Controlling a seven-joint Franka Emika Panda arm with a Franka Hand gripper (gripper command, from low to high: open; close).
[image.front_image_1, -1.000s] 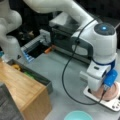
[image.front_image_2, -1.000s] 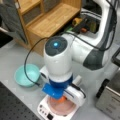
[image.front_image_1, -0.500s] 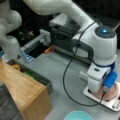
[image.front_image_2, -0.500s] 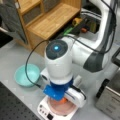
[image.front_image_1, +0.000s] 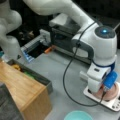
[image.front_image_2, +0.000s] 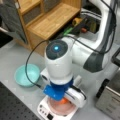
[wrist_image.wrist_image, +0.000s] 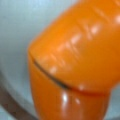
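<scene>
Orange carrot (wrist_image.wrist_image: 75, 57) lies just under the gripper (image.front_image_2: 63, 101), over the pink bowl (image.front_image_2: 62, 107); finger spread unclear.

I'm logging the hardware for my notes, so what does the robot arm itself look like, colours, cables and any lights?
The arm is glossy white with rounded segments and dark grey bands at the joints. Its last joint ends in a round cap with a glowing blue light. A black cable loops from the arm down to the wrist. A bright blue bracket sits at the wrist, above the white gripper.
</scene>
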